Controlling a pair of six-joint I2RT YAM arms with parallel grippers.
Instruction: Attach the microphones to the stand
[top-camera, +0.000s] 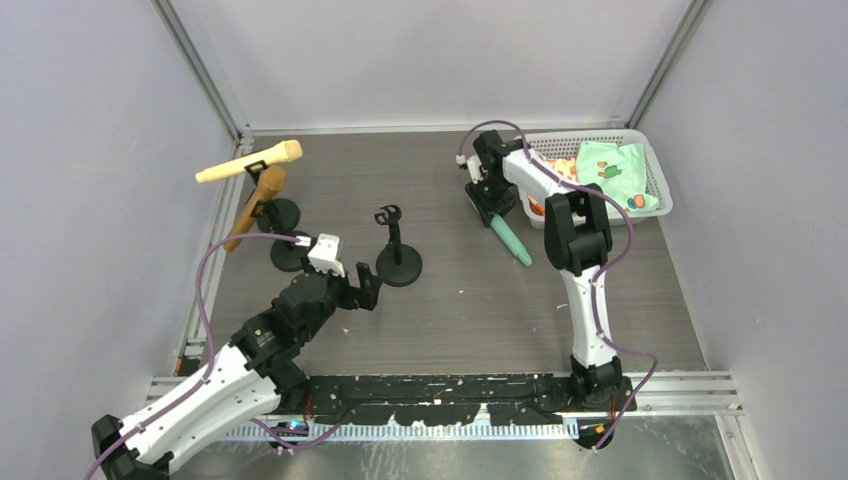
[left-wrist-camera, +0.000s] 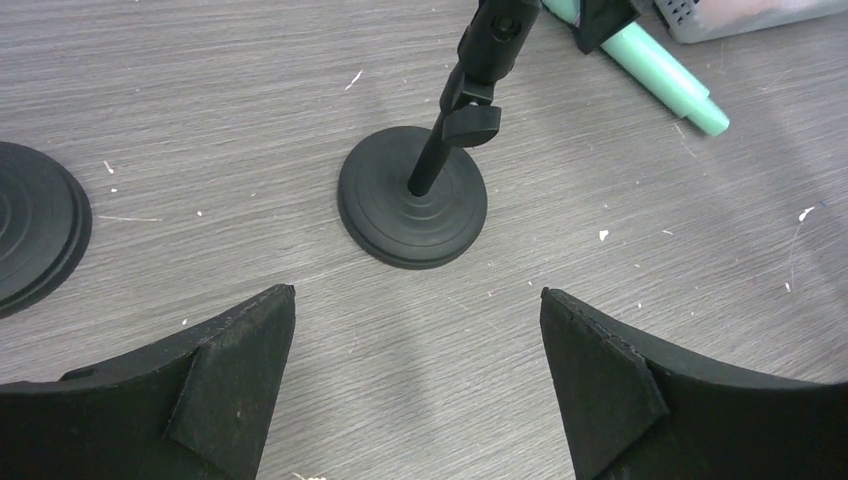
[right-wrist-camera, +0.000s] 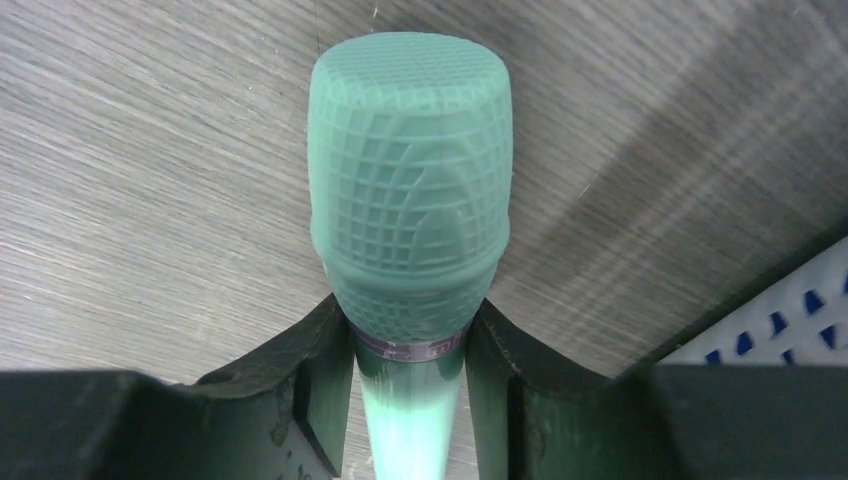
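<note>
Two of three mics are seen already clipped at rear left: cream mic (top-camera: 250, 162) and brown mic (top-camera: 257, 205). The third, green mic (top-camera: 512, 240), is found right of centre, just beside the basket (top-camera: 600, 134), slanted with its tail toward the near side. Whether the tail rests on the table (top-camera: 450, 320) cannot be told. Right claw (top-camera: 493, 210) is pinched onto it: in the wrist view the neck just under the meshed head (right-wrist-camera: 410, 200) is clamped between both fingers (right-wrist-camera: 300, 380). Left claw (top-camera: 365, 288) is spread wide with nothing held, and is placed just on the near side of the empty stand (top-camera: 397, 255). Step judged: pickup of the last mic, with the grasp made and the lift not yet done. Next, the mic is to be raised and carried left to the clip (top-camera: 388, 214), then lined up with the fork and pressed in. The stand should probably be steadied by the left claw, since its base could be tipped. A long tail is left free by the grip near the head, so slow handling is advised.
</note>
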